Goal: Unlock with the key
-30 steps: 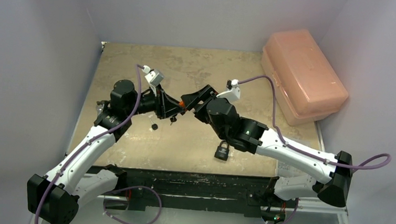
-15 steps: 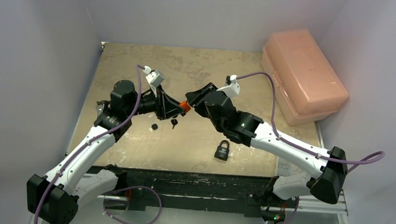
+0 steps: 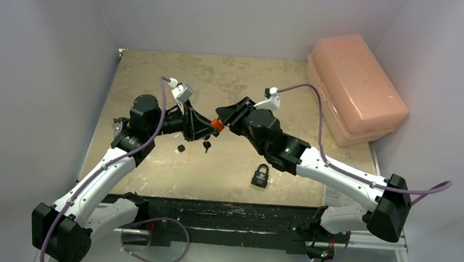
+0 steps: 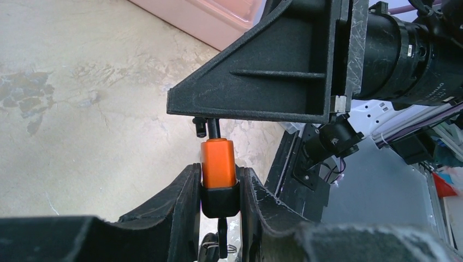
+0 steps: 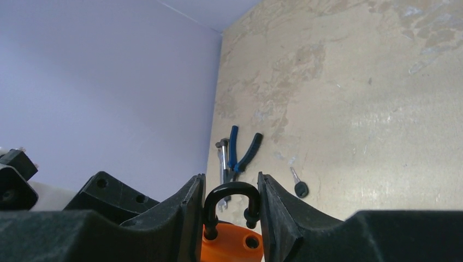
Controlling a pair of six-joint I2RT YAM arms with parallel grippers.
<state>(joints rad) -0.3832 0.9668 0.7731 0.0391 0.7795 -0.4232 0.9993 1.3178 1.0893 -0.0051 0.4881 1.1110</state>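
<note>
While the right gripper (image 5: 229, 204) has barely shifted since half a second ago, it nips the black shackle (image 5: 231, 188) of the orange block-shaped padlock (image 4: 218, 162) above the tan table's (image 3: 233, 82) middle, whose black base (image 4: 219, 201) the left gripper (image 4: 219, 188) pinches.

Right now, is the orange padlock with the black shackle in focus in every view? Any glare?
Left wrist: orange padlock sharp, left gripper blurs near the lens. Right wrist: black shackle sharp, its body cropped at bottom edge. Top external: even, glare-free light, padlock tiny.
</note>
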